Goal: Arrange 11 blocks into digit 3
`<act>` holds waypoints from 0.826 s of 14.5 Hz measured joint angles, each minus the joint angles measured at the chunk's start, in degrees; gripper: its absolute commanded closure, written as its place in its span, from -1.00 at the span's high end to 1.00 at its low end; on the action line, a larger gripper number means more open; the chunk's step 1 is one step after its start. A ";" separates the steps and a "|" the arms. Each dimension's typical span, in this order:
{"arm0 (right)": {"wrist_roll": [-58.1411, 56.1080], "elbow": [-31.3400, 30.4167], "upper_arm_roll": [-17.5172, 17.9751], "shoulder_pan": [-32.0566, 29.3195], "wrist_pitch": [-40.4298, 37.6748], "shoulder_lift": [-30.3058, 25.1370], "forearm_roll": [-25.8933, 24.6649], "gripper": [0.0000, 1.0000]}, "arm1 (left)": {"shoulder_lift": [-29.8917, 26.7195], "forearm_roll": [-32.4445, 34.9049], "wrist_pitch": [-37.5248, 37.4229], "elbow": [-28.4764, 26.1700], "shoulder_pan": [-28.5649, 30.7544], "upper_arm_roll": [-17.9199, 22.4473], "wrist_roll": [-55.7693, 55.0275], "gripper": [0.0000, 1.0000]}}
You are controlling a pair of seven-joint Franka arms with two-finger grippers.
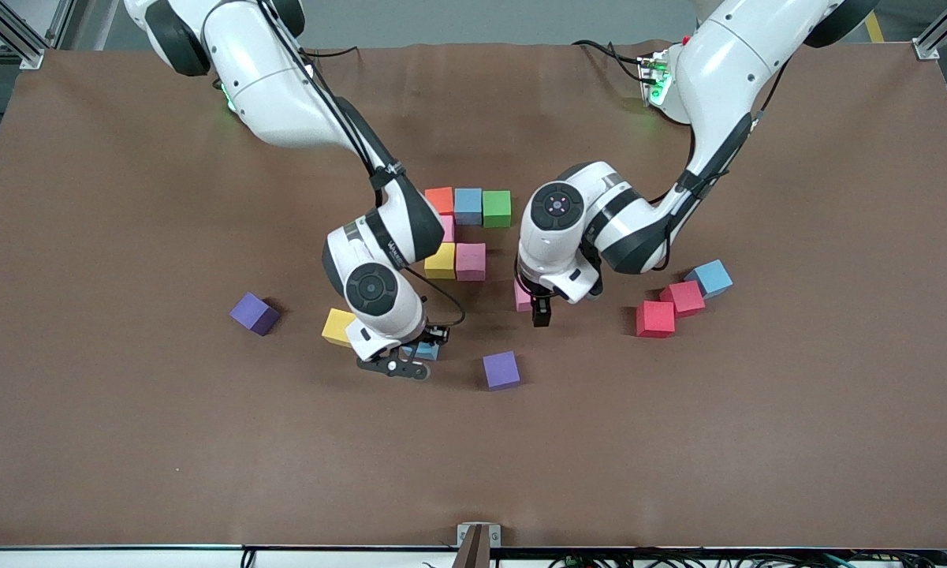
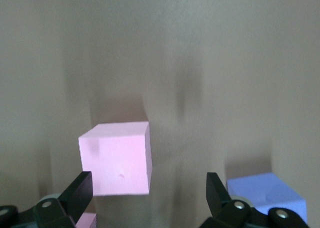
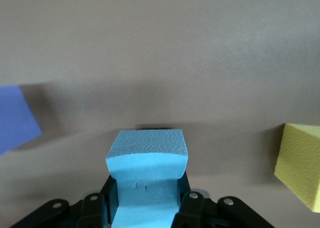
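Several blocks sit packed together mid-table: an orange (image 1: 440,199), blue (image 1: 467,205) and green (image 1: 497,208) row, a pink one (image 1: 448,229) under the orange, then yellow (image 1: 440,260) and pink (image 1: 470,261). My right gripper (image 1: 410,356) (image 3: 145,210) is shut on a light blue block (image 1: 426,350) (image 3: 147,148), low over the table beside a loose yellow block (image 1: 337,326) (image 3: 300,163). My left gripper (image 1: 542,315) (image 2: 148,193) hangs open over a loose pink block (image 1: 521,297) (image 2: 116,158), which lies between the fingers, closer to one of them and ungripped.
Loose on the brown mat (image 1: 126,442) are a purple block (image 1: 254,313) toward the right arm's end and another purple block (image 1: 501,370) (image 3: 15,118) nearest the front camera. Two red blocks (image 1: 655,319) (image 1: 683,298) and a blue one (image 1: 710,278) cluster toward the left arm's end.
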 measured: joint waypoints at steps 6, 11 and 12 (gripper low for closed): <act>-3.40 -6.86 0.06 3.44 0.04 -4.33 -2.82 -0.97 | 1.79 0.00 0.03 -2.92 -1.44 -0.01 -2.44 1.00; -3.53 -15.83 0.19 6.18 5.40 -8.94 -2.82 -0.97 | 1.80 0.00 0.16 -4.08 -1.48 -0.01 -2.48 1.00; -3.53 -17.22 0.20 6.58 6.14 -9.56 -2.82 -0.97 | 1.80 0.00 0.36 -4.24 -1.51 -0.01 -2.48 1.00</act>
